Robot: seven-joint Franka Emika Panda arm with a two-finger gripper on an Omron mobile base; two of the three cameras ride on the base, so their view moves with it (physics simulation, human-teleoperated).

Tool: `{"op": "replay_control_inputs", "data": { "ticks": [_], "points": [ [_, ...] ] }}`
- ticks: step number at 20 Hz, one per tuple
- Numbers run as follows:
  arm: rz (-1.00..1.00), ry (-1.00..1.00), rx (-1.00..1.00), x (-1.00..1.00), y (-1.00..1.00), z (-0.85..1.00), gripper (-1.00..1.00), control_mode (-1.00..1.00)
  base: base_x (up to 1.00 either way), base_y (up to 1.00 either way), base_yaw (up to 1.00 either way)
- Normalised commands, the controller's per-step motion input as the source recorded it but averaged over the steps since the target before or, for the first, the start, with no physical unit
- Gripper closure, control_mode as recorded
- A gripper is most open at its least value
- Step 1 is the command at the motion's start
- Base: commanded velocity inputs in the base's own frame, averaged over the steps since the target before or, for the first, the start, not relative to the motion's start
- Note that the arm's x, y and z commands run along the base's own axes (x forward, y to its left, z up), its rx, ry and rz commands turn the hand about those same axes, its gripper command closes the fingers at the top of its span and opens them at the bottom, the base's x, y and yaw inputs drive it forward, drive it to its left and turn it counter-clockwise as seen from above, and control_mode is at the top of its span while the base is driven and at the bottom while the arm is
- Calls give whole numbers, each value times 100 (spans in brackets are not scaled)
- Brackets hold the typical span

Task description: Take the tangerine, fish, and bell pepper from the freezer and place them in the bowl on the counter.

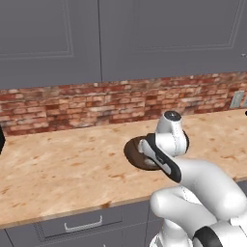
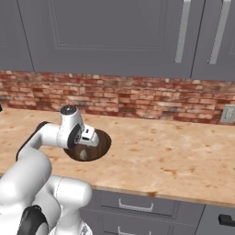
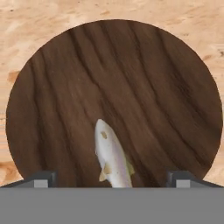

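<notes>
We look straight down into the bowl (image 3: 114, 103), dark brown and wood-grained, sitting on the speckled counter (image 3: 39, 17). The fish (image 3: 112, 155) lies flat on the bowl floor, pale silver with small yellowish fins, head toward the middle of the bowl and tail toward the gripper (image 3: 112, 178). Its two dark tips stand wide apart, one either side of the tail end, and we see nothing pinched between them: the fingers are spread and empty.

From the right base view the arm leans over the bowl (image 2: 102, 142) about midway between the wall and the front edge of the counter (image 2: 174, 151), and a pale shape in the bowl is probably the fish (image 2: 83, 154).

Handling, as we judge it: the fish looks small, light and smooth-skinned, likely slick, with a slim tapering body. If it had to be lifted again, we would close across the thick middle behind the head, not the narrow tail, which could slide out.

We see no tangerine or pepper in the bowl, so we reckon two items remain to be brought.
</notes>
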Motion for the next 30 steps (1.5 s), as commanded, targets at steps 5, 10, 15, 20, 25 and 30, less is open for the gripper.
{"op": "replay_control_inputs", "data": {
  "ticks": [5, 10, 15, 20, 25, 30],
  "points": [
    [0, 0, 0, -38, 0, 28, -100, -100, 0, 0, 0],
    [0, 0, 0, -51, 0, 34, -100, -100, 0, 0, 0],
    [0, 0, 0, -49, 0, 46, -100, -100, 0, 0, 0],
    [0, 0, 0, -46, -5, 40, -100, -100, 0, 0, 0],
    [0, 0, 0, -30, -1, 39, -100, -100, 0, 0, 0],
    [0, -6, 0, -23, 0, 43, -100, -100, 0, 0, 0]
  ]
}}
